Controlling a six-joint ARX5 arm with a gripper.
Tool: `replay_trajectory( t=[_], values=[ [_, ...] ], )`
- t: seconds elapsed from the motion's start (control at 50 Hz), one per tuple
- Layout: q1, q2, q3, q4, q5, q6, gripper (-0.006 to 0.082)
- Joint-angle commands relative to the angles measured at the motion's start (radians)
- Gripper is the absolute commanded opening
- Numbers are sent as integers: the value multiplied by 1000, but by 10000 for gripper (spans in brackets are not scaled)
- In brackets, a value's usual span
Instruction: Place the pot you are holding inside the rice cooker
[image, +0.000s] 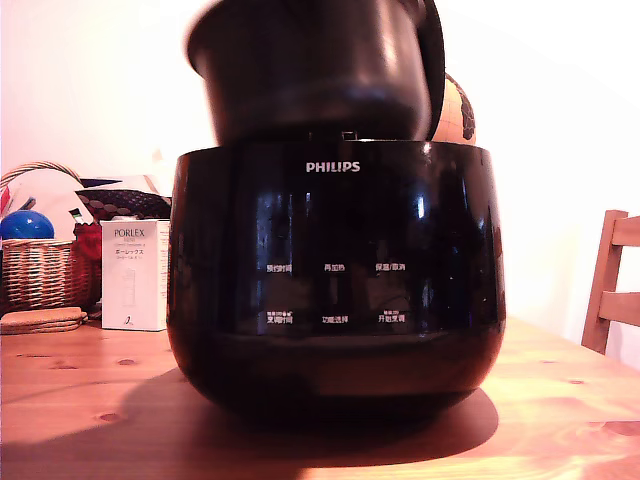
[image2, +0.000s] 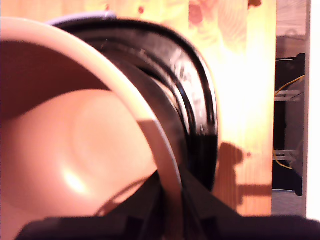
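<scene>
The pot (image: 310, 70), a round black bowl, hangs over the open top of the rice cooker (image: 330, 280). In the exterior view its base sits right at the cooker's rim. The cooker is a large glossy black body marked PHILIPS, standing on the wooden table (image: 80, 400). The wrist view looks into the pot's pale coppery inside (image2: 75, 150), with the cooker's black rim (image2: 197, 100) curving just beyond it. My gripper (image2: 172, 202) is shut on the pot's thin rim, one black finger (image2: 145, 207) inside the wall and the other outside. In the exterior view the pot hides the gripper.
At the exterior view's left are a wicker basket (image: 40, 270) holding a blue ball (image: 25, 225), a white PORLEX box (image: 133, 275) and a cork mat (image: 40, 320). A wooden chair (image: 612, 290) stands at the right. The wrist view shows the table edge (image2: 274, 125) with cables beyond.
</scene>
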Motion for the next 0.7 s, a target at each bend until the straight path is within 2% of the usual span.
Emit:
replay_trajectory(
  t=[0.0,0.68],
  values=[
    [-3,8,33,22,2,10,-22],
    [21,63,33,20,71,35,-23]
  ],
)
